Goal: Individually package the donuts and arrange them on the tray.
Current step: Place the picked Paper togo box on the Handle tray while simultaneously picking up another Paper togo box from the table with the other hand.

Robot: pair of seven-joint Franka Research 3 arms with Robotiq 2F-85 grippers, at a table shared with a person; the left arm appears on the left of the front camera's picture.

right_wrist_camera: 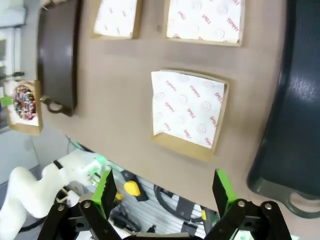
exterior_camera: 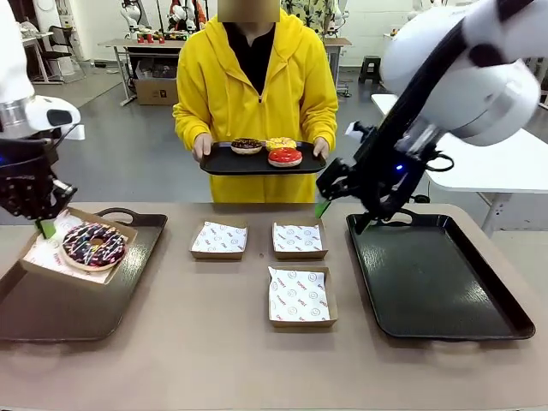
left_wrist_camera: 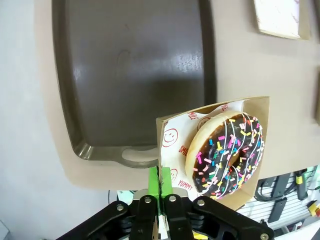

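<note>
One packed, three left.
Left pincer (left_wrist_camera: 160, 192) grips the box (left_wrist_camera: 175, 135) with sprinkled donut (left_wrist_camera: 227, 152), lower left; right pincer (right_wrist_camera: 165, 192) wide; three donuts (exterior_camera: 285, 157) on person's tray (exterior_camera: 214, 164).

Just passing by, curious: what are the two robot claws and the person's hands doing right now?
Left gripper: closed on the cardboard box with the sprinkled donut.
Right gripper: open, empty.
Person's hands: holding a black tray of three donuts.
</note>
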